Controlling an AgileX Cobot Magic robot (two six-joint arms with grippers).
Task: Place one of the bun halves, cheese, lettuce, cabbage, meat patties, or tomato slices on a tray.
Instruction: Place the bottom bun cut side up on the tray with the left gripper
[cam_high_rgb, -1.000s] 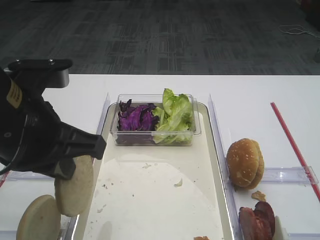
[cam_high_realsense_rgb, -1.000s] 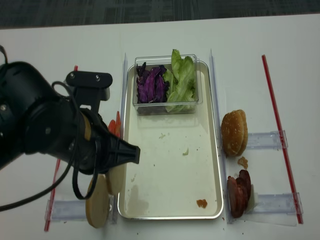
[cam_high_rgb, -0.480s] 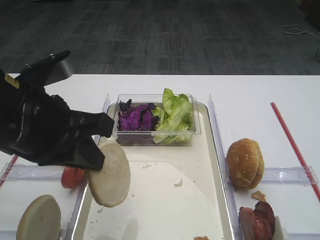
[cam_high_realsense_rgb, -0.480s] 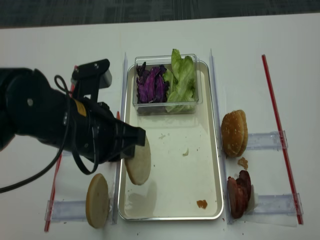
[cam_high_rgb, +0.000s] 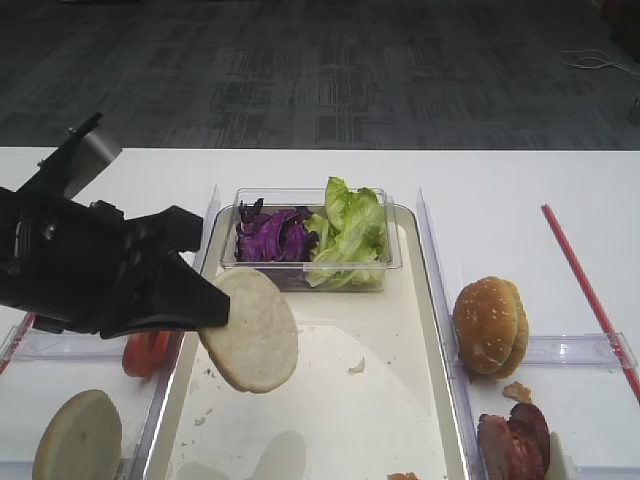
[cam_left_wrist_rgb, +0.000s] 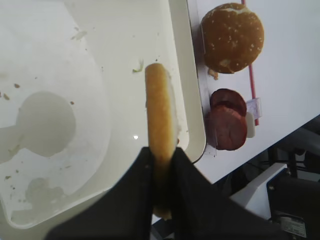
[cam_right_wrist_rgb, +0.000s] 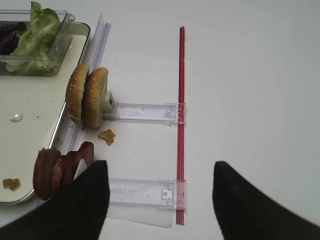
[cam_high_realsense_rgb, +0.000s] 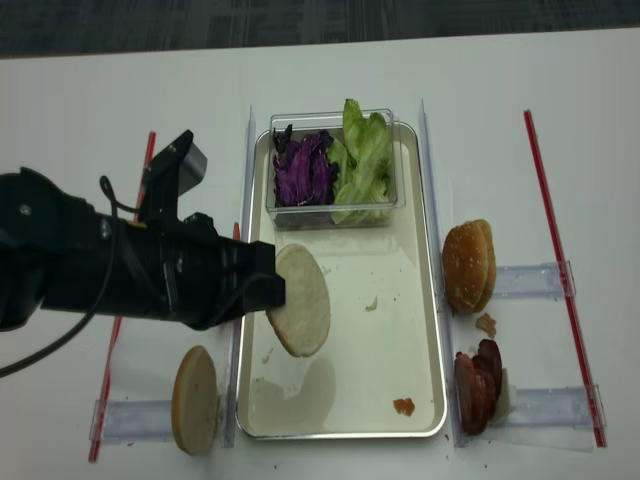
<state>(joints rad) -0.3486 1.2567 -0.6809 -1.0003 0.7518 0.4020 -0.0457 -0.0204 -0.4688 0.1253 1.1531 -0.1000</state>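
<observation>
My left gripper (cam_high_rgb: 205, 310) is shut on the edge of a pale bun half (cam_high_rgb: 252, 330), holding it tilted in the air above the left part of the tray (cam_high_rgb: 340, 420). In the left wrist view the bun half (cam_left_wrist_rgb: 160, 115) stands edge-on between the jaws, over the tray floor (cam_left_wrist_rgb: 75, 75). Cabbage (cam_high_rgb: 270, 235) and lettuce (cam_high_rgb: 350, 230) fill a clear tub at the tray's far end. Meat patties (cam_right_wrist_rgb: 57, 167) stand right of the tray, tomato slices (cam_high_rgb: 145, 352) left of it. My right gripper (cam_right_wrist_rgb: 159, 170) hangs open over bare table, with nothing between its fingers.
Another bun half (cam_high_rgb: 78, 440) stands in a clear holder at the front left. Sesame buns (cam_high_rgb: 490, 325) stand on edge right of the tray. A red strip (cam_high_rgb: 585, 290) runs along the far right of the table. Crumbs dot the tray floor.
My left gripper has carried the bun half rightwards from the left holder, over the tray rim, to above the tray, and it now tilts flatter. Nothing else has moved.
</observation>
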